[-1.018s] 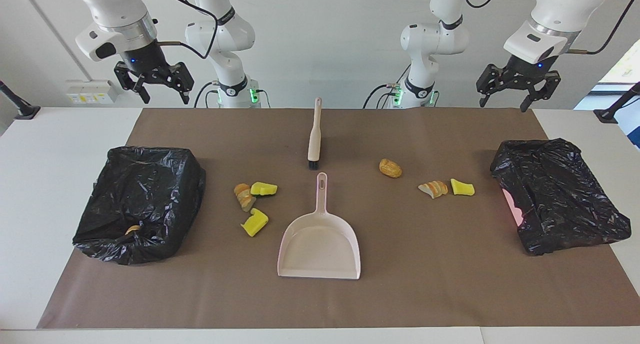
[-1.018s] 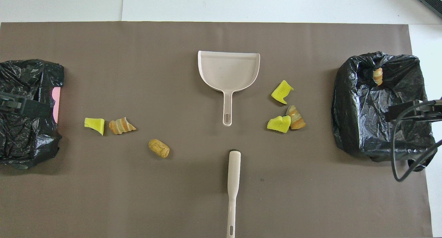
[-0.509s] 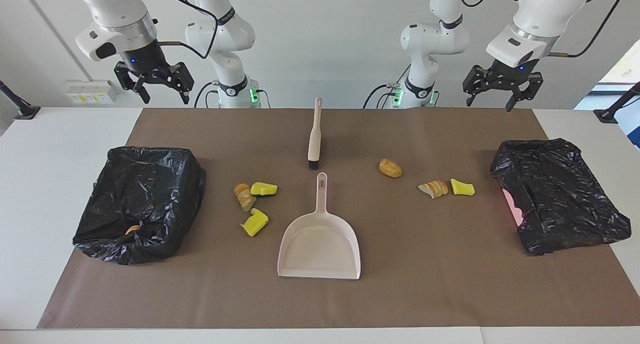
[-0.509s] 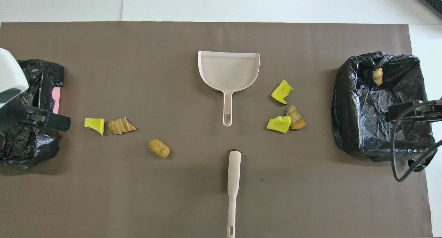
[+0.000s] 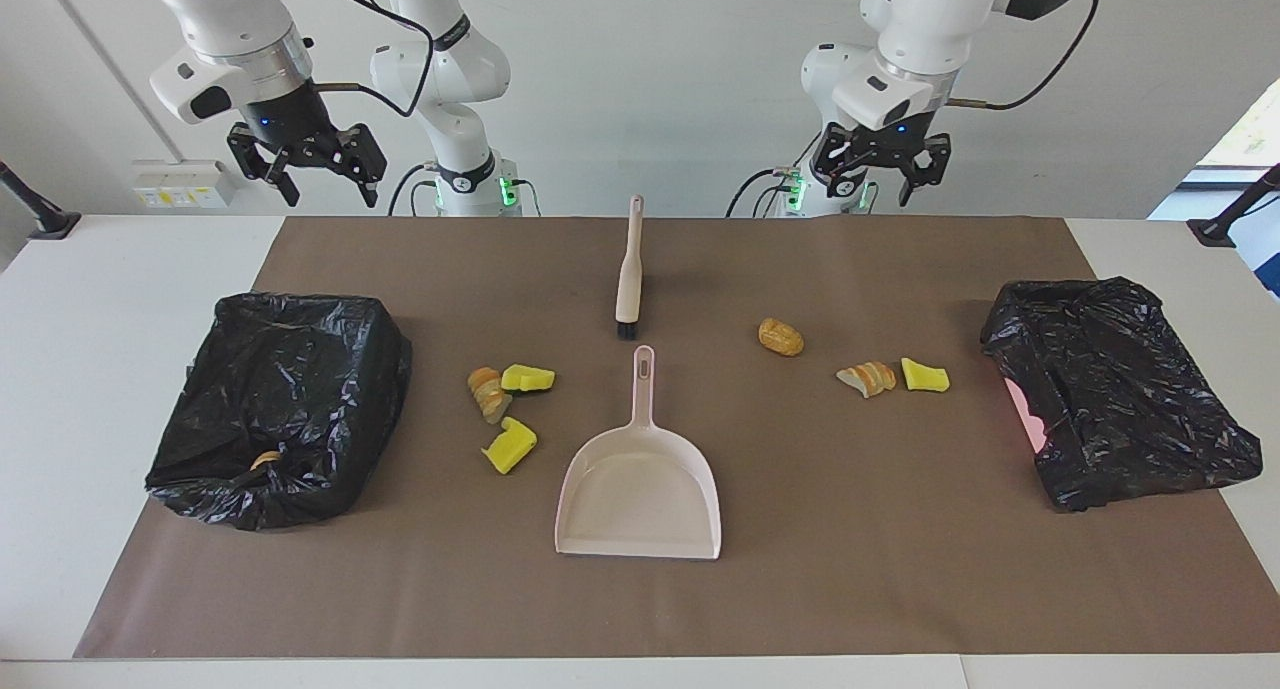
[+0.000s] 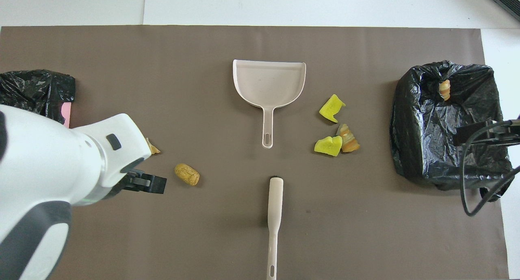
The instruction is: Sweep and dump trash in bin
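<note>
Left gripper (image 5: 882,174): raised over the brown mat, toward the left arm's end; fingers spread, nothing held.
Right gripper (image 5: 308,174): raised over the bin at the right arm's end; fingers spread wide, nothing held.
Trash count: six loose pieces are counted on the mat, three per group, all lying flat.
Group toward the left arm's end: a brown roll (image 5: 780,336), a sliced bread piece (image 5: 867,378) and a yellow sponge wedge (image 5: 925,375), strung in a row along the table's length.
Group toward the right arm's end: two yellow wedges (image 5: 527,377) (image 5: 509,446) and a tan bread slice (image 5: 487,393), clustered beside the dustpan.
Dustpan (image 5: 640,489): one, pale pink, mid-mat; handle pointed at the robots, mouth toward the mat's outer edge.
Brush (image 5: 629,267): one, beige handle lying across the table, bristles toward the dustpan handle.
Bins: two, lined in black bags, one at each end (image 5: 280,404) (image 5: 1115,389); a bread piece is seen in the one at the right arm's end.
</note>
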Motion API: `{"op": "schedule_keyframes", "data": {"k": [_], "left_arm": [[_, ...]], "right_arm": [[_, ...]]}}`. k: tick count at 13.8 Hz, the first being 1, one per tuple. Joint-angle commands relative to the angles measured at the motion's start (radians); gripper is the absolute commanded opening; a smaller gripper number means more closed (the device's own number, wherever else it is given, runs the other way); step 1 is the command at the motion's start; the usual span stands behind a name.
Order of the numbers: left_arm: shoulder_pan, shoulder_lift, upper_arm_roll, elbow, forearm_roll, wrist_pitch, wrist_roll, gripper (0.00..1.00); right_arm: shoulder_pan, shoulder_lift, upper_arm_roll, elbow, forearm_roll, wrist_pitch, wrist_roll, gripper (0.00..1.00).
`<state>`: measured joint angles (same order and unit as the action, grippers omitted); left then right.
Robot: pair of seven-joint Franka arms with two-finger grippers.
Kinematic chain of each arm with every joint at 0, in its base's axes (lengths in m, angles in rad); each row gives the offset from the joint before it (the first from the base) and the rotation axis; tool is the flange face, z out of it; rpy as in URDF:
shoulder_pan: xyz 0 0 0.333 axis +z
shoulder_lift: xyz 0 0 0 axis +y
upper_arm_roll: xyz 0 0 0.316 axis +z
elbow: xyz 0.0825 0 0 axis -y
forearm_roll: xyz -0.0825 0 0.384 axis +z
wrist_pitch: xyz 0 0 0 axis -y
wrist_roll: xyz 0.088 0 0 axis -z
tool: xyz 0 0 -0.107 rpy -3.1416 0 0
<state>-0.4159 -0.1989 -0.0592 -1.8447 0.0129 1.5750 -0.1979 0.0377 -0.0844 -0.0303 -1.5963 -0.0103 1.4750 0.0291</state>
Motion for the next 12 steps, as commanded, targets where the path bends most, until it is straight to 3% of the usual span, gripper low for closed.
{"op": "schedule_keyframes", "data": {"k": [1, 6, 9, 12], "left_arm": [[-0.116, -0.053, 0.016, -0.146, -0.005, 0.106, -0.118, 1.00], [-0.294, -0.044, 0.016, -0.292, -0.007, 0.270, -0.310, 1.00], [-0.388, -0.015, 0.016, -0.335, -0.021, 0.336, -0.379, 1.00], [-0.512, 0.087, 0.016, -0.338, -0.021, 0.472, -0.566, 1.00]], "right_arm": [[-0.001, -0.029, 0.004, -0.092, 0.023, 0.054, -0.018, 1.00], [0.016, 0.017, 0.056, -0.217, 0.024, 0.252, -0.003, 1.00], [0.106, 0.116, 0.058, -0.228, 0.026, 0.353, 0.037, 1.00], [0.200, 0.256, 0.059, -0.186, 0.033, 0.500, 0.130, 1.00]]}}
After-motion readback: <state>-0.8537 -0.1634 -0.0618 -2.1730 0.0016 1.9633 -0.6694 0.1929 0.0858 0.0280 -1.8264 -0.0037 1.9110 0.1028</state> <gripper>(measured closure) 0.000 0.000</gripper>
